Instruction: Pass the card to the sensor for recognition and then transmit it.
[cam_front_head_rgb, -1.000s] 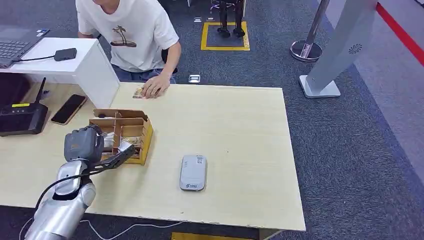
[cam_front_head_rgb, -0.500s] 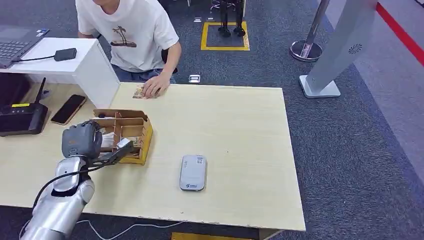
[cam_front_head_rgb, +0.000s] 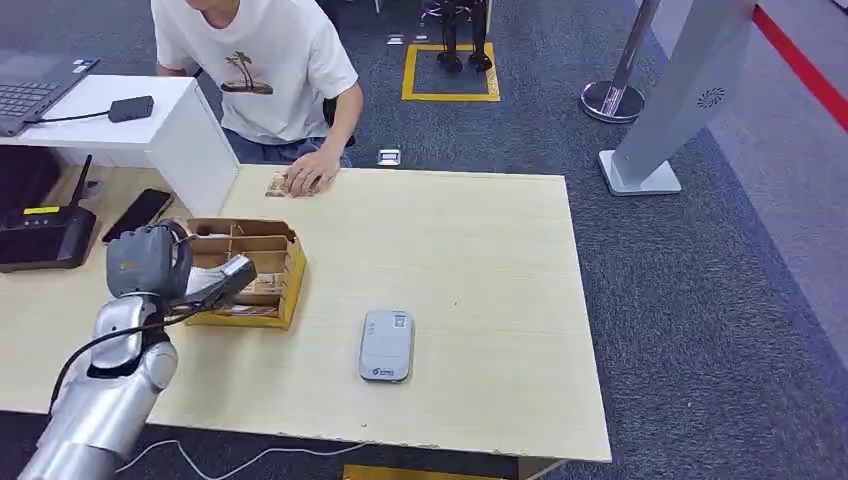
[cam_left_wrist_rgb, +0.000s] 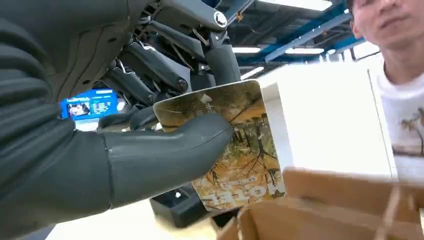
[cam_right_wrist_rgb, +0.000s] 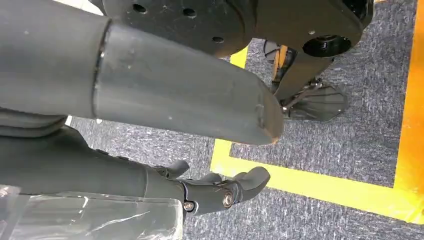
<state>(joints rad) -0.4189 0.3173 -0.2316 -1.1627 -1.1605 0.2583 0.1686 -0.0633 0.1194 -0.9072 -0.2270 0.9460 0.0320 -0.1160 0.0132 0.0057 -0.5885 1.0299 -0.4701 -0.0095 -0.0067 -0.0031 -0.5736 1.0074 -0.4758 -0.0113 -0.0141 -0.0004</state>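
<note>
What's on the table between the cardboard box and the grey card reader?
Nothing: in the head view, bare tabletop runs from the cardboard box to the card reader.

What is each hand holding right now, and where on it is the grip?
The left hand pinches a card near one end, thumb across its printed face, above the cardboard box. The right hand holds nothing.
</note>
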